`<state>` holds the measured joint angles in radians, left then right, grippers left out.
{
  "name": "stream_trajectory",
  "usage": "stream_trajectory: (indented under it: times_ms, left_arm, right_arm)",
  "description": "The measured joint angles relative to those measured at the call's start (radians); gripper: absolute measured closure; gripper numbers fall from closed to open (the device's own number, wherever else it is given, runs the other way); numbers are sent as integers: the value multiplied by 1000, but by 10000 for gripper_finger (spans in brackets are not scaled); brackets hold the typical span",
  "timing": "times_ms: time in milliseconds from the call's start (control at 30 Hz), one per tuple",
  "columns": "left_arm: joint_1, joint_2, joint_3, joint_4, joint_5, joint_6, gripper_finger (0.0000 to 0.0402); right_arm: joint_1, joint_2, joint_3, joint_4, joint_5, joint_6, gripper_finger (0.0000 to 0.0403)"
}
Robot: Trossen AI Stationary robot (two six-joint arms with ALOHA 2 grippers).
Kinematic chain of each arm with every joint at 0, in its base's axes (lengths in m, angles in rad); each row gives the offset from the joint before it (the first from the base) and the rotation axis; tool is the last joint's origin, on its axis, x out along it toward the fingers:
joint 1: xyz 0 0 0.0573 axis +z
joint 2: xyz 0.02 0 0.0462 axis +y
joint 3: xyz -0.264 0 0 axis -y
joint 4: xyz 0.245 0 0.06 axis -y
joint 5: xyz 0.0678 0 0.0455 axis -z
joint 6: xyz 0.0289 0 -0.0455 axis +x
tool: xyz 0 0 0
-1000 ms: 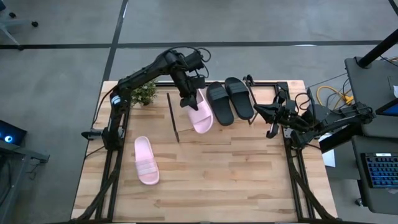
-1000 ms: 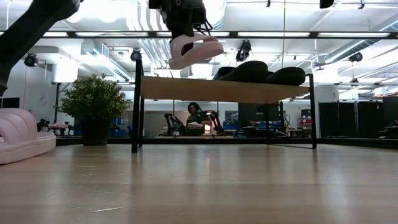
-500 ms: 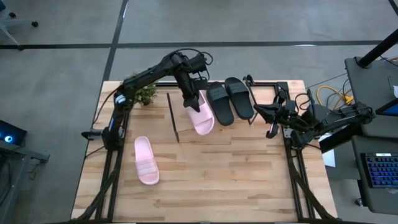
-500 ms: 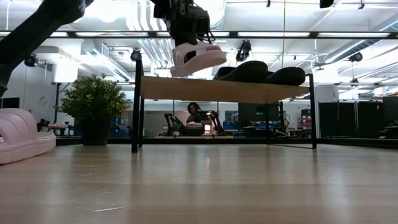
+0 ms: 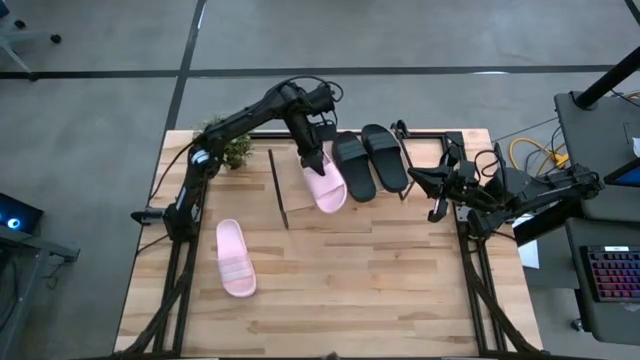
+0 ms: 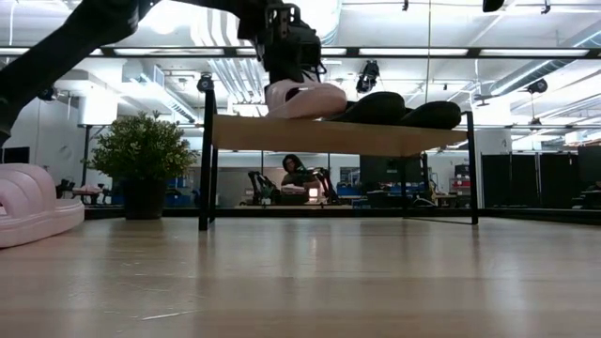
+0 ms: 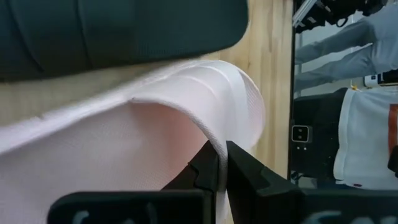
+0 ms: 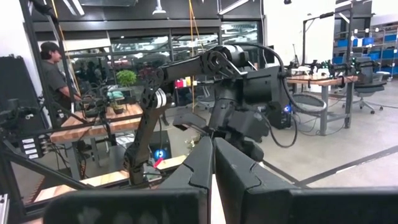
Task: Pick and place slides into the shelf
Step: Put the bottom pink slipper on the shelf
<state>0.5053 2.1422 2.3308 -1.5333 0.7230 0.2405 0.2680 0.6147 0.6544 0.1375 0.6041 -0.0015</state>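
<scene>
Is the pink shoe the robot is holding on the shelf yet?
Yes. The pale pink slide sandal rests on the slanted light wood shelf board, with the left gripper shut on its strap.

3 slides point(image 5: 355, 166) on shelf point(image 6: 282, 134) (1 slide point(image 5: 235, 258) on table point(image 5: 350, 280)).

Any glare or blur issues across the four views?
Low view: ceiling lights blow out, the shelf and black slides read backlit. Left wrist view: pink slide fills the picture, soft. High view: evenly lit.

shelf point(image 5: 430, 135): 2 black slides point(image 5: 370, 160), 1 pink point(image 5: 325, 185) | table: 1 pink point(image 5: 235, 258)
</scene>
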Motion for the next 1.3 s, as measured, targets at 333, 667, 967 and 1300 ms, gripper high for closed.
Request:
stream_trajectory:
  times_ms: [333, 667, 967, 1300]
  left_arm:
    - [-1, -3, 12, 6, 0, 0, 401]
    - [-1, -3, 11, -30, 4, -1, 401]
    - [-2, -19, 24, -27, 55, -26, 401]
    - [-5, -36, 24, -31, 58, -26, 401]
  right_arm:
    - [0, 0, 0, 0, 0, -8, 394]
    - [0, 0, 0, 0, 0, -8, 394]
    - [0, 0, 0, -2, 0, -8, 394]
    - [0, 0, 0, -6, 0, -11, 394]
